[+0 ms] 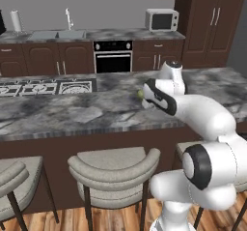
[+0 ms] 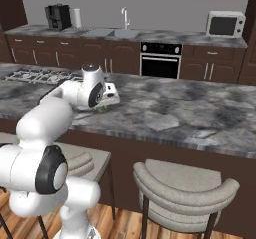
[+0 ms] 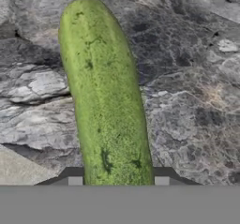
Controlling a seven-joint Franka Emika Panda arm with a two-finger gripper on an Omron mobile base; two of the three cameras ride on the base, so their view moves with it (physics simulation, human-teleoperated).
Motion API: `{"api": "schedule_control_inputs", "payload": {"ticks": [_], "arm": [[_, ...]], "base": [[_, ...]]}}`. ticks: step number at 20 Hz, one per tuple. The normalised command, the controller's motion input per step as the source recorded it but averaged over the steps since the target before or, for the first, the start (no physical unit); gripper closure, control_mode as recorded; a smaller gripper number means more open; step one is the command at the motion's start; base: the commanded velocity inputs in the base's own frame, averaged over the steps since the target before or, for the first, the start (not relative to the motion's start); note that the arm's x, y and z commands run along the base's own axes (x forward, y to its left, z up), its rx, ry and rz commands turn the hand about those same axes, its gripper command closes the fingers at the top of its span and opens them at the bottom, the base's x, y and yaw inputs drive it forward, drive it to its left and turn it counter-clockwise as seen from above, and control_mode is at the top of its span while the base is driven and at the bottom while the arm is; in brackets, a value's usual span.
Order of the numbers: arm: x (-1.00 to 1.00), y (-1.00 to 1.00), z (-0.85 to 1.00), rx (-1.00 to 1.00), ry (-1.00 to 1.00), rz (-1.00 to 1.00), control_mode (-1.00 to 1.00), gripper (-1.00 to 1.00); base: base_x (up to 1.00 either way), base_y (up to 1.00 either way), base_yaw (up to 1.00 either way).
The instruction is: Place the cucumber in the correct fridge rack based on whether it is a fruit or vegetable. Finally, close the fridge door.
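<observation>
Hand view: I see the cucumber (image 3: 105, 101) lying on the grey marbled counter (image 3: 187, 78). It runs straight away from the hand, and its near end passes between the two finger tips (image 3: 75, 177). One tip is on each side of it, very close to its skin. I cannot tell if they press it or only stand beside it, so I cannot say if the gripper (image 3: 118, 180) is pinching or only spread around it.

In the left base view the arm bends low over the counter (image 1: 72, 111) and the hand (image 1: 157, 95) is down at the surface. A small green bit of the cucumber (image 1: 140, 94) shows just beside the hand, on its far side from the arm. In the right base view the hand (image 2: 105, 95) is also low on the counter (image 2: 175, 113), and a little green (image 2: 102, 109) shows under it.

Beyond the hand, across the room, stand the oven (image 1: 113, 56), the microwave (image 1: 162, 20) and the sink (image 1: 58, 34). At least three stools (image 1: 113, 169) stand below the counter, on the arm's side.
</observation>
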Motion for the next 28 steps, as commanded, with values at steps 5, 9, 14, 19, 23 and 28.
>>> {"api": "schedule_control_inputs", "payload": {"ticks": [5, 9, 14, 19, 23, 28], "arm": [[-0.97, 0.23, 0.71, 0.00, -0.09, -0.04, -1.00, 1.00], [-1.00, 0.15, 0.66, 0.00, 0.00, -0.03, -1.00, 1.00], [-0.98, 0.16, 0.59, 0.00, 0.00, -0.04, -1.00, 1.00], [-0.81, 0.01, 0.43, 0.00, 0.00, -0.04, -1.00, 1.00], [-0.45, 0.00, 0.33, 0.00, -0.03, -0.09, -1.00, 1.00], [-0.11, 0.00, 0.06, 0.00, -0.05, -0.03, -1.00, 1.00]], "base": [[0.00, 0.00, 0.00], [0.00, 0.00, 0.00], [0.00, 0.00, 0.00], [0.00, 0.00, 0.00], [0.00, 0.00, 0.00], [0.00, 0.00, 0.00]]}}
